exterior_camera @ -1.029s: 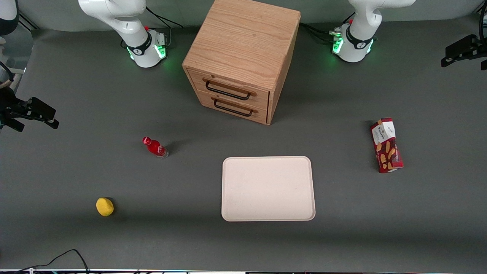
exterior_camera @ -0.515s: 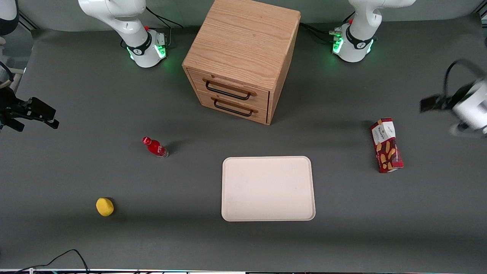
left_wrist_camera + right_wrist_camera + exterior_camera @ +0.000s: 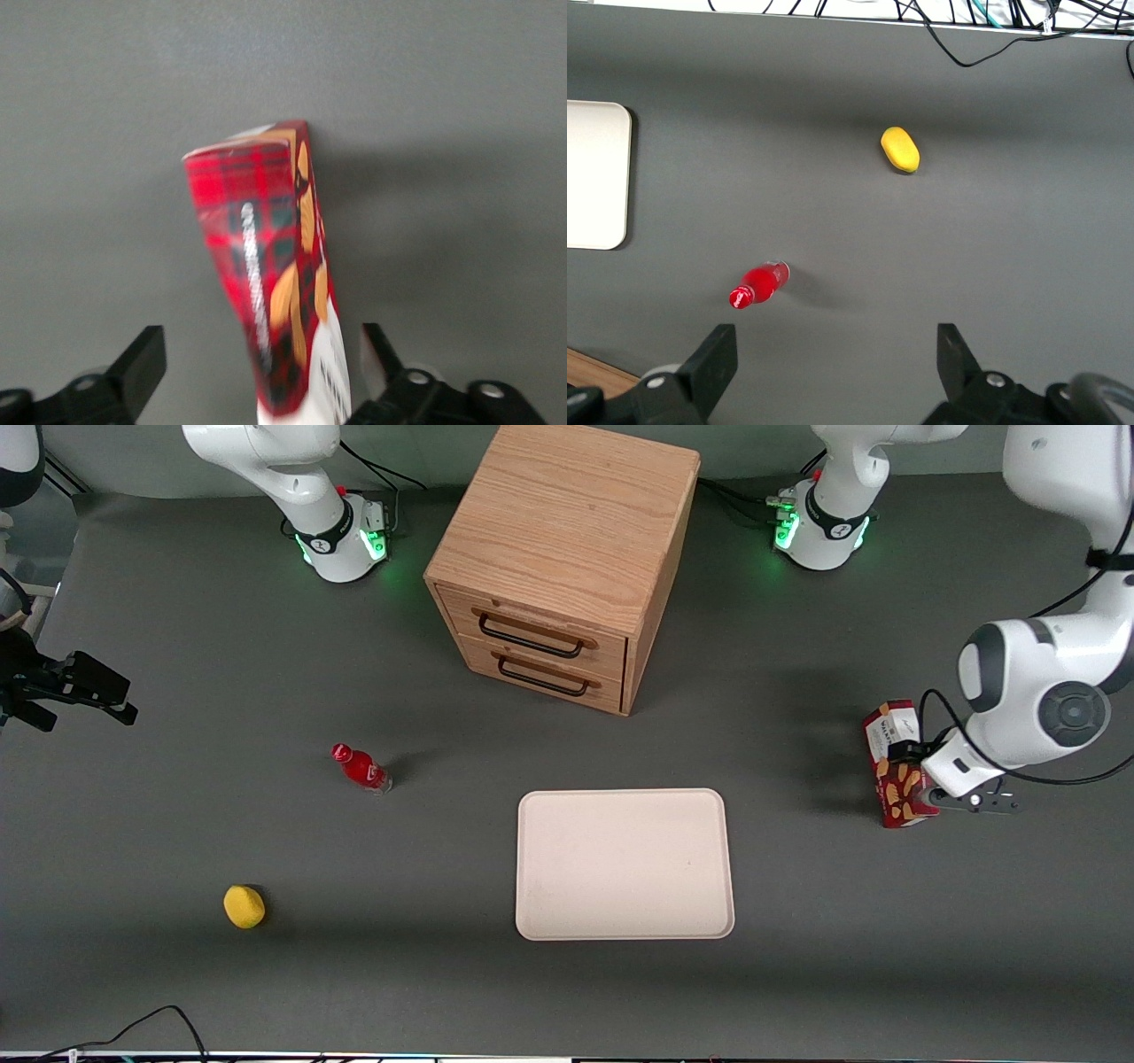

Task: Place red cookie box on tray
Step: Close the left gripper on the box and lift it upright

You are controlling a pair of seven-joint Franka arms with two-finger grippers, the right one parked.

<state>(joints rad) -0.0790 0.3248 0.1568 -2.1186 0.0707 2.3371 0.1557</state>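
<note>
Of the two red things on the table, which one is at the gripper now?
The red cookie box, between the open gripper fingers; the red bottle lies toward the parked arm's end.

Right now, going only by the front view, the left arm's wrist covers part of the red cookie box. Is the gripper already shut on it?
Observer: No. In the left wrist view the gripper is open, with the red cookie box between its fingers.
Operator: Do the fingers touch the box?
Observer: Not that I can see. Grey table shows between the box and each finger.
Operator: Is the box centred between them?
Observer: No, it sits clearly closer to one finger than to the other.
</note>
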